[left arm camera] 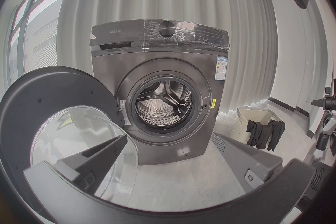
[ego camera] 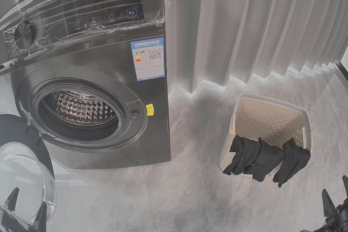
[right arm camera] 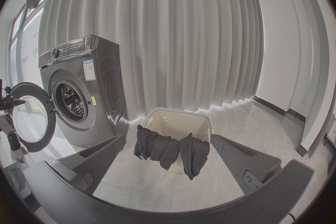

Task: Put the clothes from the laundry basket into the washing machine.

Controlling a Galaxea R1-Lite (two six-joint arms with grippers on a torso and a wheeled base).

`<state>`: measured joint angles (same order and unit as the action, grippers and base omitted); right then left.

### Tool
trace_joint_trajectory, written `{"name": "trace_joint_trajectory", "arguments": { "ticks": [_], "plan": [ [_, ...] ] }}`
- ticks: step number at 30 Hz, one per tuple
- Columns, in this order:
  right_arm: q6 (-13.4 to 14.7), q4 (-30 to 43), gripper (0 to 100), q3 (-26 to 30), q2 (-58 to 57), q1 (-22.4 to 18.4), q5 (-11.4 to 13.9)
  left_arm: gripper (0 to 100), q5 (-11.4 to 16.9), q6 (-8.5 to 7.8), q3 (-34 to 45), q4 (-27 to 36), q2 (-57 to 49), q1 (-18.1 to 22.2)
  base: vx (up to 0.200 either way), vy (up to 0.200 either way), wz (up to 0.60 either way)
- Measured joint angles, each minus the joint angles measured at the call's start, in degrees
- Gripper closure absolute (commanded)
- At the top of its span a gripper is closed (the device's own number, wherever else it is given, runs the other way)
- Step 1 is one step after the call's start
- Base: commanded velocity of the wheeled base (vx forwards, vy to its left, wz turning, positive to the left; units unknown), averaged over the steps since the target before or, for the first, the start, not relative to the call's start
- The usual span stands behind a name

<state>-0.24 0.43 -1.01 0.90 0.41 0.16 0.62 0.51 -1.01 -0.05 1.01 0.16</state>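
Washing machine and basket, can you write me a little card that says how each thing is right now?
Washing machine: door swung open, drum looks empty
Laundry basket: on the floor beside the machine
Clothes: dark, draped over the basket's near rim
Left tool: open, by the door
Right tool: open, near the basket, holding nothing

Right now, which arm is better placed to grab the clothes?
Right, most likely: the open right gripper is nearer the black clothes draped over the laundry basket, while the left gripper is by the open door.
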Motion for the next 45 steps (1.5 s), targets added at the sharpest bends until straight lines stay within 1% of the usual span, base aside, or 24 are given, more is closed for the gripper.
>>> {"name": "trace_joint_trajectory", "arguments": {
  "ticks": [3,25,31,45],
  "plan": [
    [0.00,0.01,0,0.00,0.02,0.00,0.00,0,-0.02,0.00,0.00,0.00,0.00,0.00,0.000,0.000,-0.60],
    [0.00,0.01,0,0.00,0.02,0.00,0.00,0,-0.02,-0.02,0.00,-0.02,0.00,0.00,0.000,0.000,0.00],
    [0.00,0.04,0,0.00,0.02,0.00,0.00,0,0.00,0.00,0.00,0.02,0.00,0.00,0.000,-0.200,0.00],
    [0.00,0.01,0,0.00,0.02,0.02,0.00,0,0.00,-0.05,0.00,0.00,0.00,0.00,0.000,0.000,0.00]
  ]
}}
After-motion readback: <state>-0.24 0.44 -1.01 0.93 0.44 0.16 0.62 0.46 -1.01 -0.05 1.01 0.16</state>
